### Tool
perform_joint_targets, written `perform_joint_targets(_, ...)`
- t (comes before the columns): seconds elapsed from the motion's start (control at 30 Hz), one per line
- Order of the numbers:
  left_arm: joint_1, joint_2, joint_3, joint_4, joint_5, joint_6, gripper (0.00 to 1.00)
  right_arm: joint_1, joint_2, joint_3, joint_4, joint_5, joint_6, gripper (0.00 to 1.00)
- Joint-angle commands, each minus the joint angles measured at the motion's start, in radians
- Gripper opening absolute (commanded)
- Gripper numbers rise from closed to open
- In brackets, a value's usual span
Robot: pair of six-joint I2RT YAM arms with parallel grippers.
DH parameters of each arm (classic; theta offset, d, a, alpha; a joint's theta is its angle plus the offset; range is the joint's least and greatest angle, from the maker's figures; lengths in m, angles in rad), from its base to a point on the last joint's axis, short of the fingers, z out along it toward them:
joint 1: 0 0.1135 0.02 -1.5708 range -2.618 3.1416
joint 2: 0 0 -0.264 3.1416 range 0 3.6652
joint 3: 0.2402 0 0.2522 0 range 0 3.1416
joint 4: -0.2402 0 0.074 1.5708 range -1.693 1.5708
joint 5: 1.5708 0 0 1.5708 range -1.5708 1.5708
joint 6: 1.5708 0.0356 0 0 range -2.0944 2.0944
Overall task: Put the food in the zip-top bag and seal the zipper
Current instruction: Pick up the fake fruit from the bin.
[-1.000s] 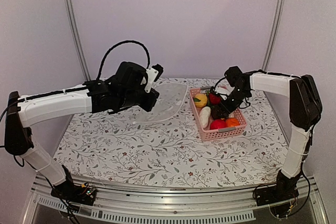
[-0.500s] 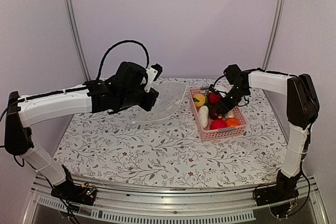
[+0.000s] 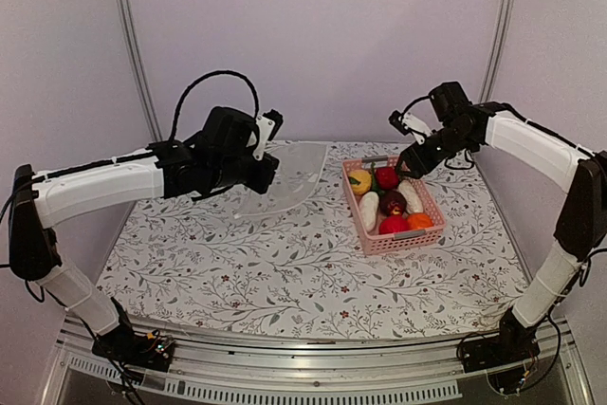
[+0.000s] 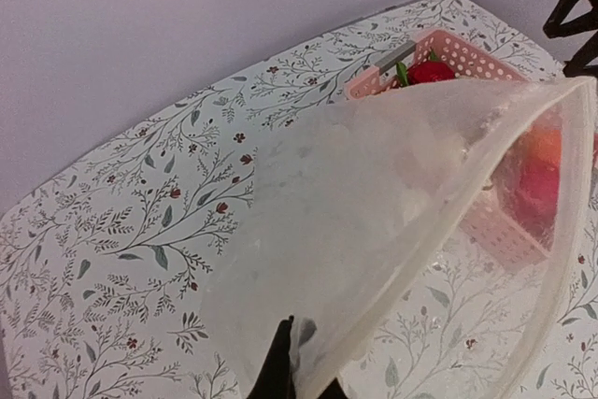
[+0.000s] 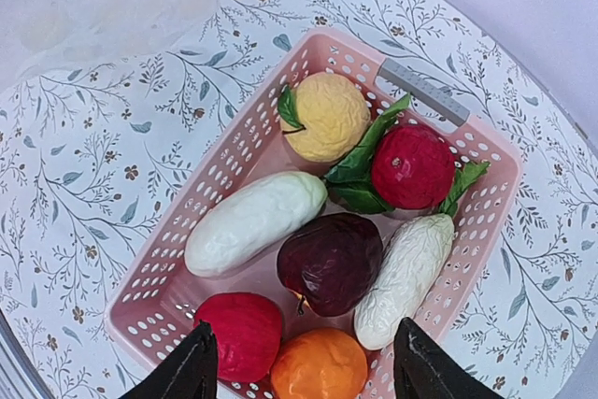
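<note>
— Food: where is it lying?

— All of it in the pink basket on the table, straight below the right pincer. I see nothing inside the bag.

— And that pincer?

— Spread wide and holding nothing, hanging above the near end of the basket. Its wrist view shows one finger on each side of the red and orange pieces.

— Which arm should do the picking?

— The right, I'd say. It is right over the basket, while the left pincer is busy pinching the bag by its edge and holding it up off the table, beside the basket on the left.

— Any piece that needs care?

— The smooth white one. Its long axis runs slantwise across the basket, so the fingers would probably have to turn to close across its narrow width. The dark purple one is rounder and sits in the middle, likely the easier first grab.

— And the way to the bag?

— Leftward. The mouth gapes toward the basket, with the zipper unsealed along its rim.
</note>
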Motion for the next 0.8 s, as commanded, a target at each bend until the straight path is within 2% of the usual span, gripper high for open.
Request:
perform_joint_targets(0.0, 0.03, 0.003, 0.001, 0.005, 0.027, -0.021, 0.0, -0.001, 0.087, -0.042, -0.016, 0.001, 0.015, 0.66)
perform_joint_targets(0.07, 0.035, 0.004, 0.001, 0.006, 0.03, -0.024, 0.0, -0.001, 0.128, -0.041, -0.017, 0.015, 0.023, 0.9)
perform_joint_targets(0.13, 0.037, 0.004, 0.001, 0.005, 0.031, -0.026, 0.0, -0.001, 0.159, -0.036, -0.015, 0.024, 0.033, 0.99)
perform_joint_targets(0.23, 0.037, 0.001, 0.0, 0.006, 0.031, -0.024, 0.0, 0.0, 0.199, -0.021, -0.01, 0.025, 0.046, 0.98)
perform_joint_targets(0.43, 0.037, -0.002, 0.0, 0.006, 0.038, -0.024, 0.0, -0.001, 0.269, 0.019, -0.025, 0.032, 0.057, 0.88)
perform_joint_targets(0.77, 0.037, -0.003, 0.001, 0.005, 0.052, -0.022, 0.0, -0.001, 0.36, 0.06, -0.025, 0.024, 0.073, 0.86)
